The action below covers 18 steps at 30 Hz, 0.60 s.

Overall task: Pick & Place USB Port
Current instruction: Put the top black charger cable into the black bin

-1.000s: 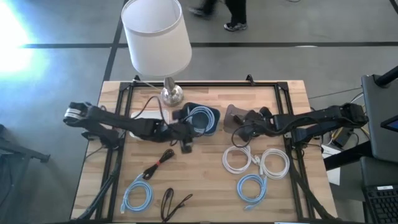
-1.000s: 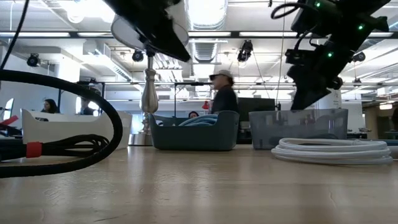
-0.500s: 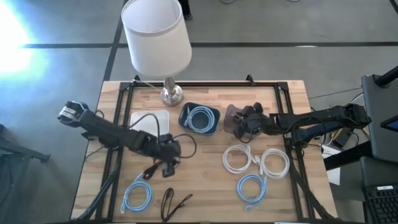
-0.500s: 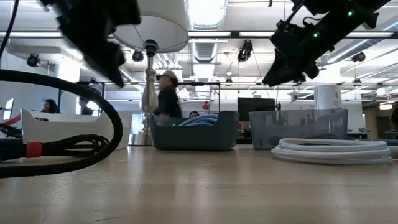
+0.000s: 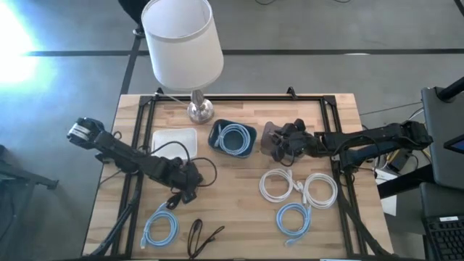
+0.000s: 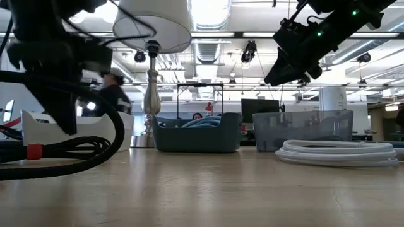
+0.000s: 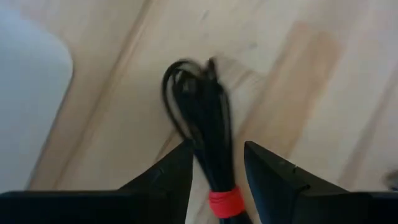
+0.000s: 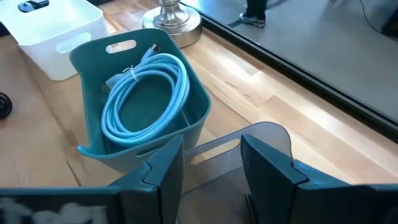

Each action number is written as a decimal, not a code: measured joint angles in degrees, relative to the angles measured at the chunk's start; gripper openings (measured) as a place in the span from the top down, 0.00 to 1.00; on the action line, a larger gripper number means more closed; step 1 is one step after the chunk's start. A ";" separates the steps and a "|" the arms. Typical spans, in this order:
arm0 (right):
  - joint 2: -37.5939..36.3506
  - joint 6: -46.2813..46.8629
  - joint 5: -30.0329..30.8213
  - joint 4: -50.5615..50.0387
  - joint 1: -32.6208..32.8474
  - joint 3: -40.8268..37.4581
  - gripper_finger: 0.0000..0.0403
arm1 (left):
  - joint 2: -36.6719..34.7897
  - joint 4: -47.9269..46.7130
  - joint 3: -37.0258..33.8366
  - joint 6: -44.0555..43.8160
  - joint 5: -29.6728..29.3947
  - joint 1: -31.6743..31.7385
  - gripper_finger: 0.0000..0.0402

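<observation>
The left gripper (image 5: pixel 185 190) has swung away from the blue plastic bin (image 5: pixel 233 138) toward the worktop's front-left, fingers apart astride the bundled black USB cable with red tie (image 7: pixel 208 134), ready to grasp, while the right gripper (image 5: pixel 284 142), open, hovers over the clear grey bin (image 8: pixel 249 149).

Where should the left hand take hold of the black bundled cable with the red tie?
Probably around the bunched middle of the black cable near its red tie, coming straight down. The strands lie flat and parallel there, and the open left hand already straddles them.
</observation>
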 joint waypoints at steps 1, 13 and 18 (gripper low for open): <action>0.00 0.00 -0.02 0.02 0.00 0.00 0.63 | 0.06 0.87 -0.90 -1.49 0.01 0.00 0.63; 0.00 0.04 0.00 0.31 0.00 0.00 0.63 | 0.05 20.76 -11.78 -6.49 -1.53 -0.02 0.63; 0.00 0.04 0.00 0.41 0.03 0.00 0.62 | -0.03 22.50 -12.88 -6.46 -3.16 -0.02 0.65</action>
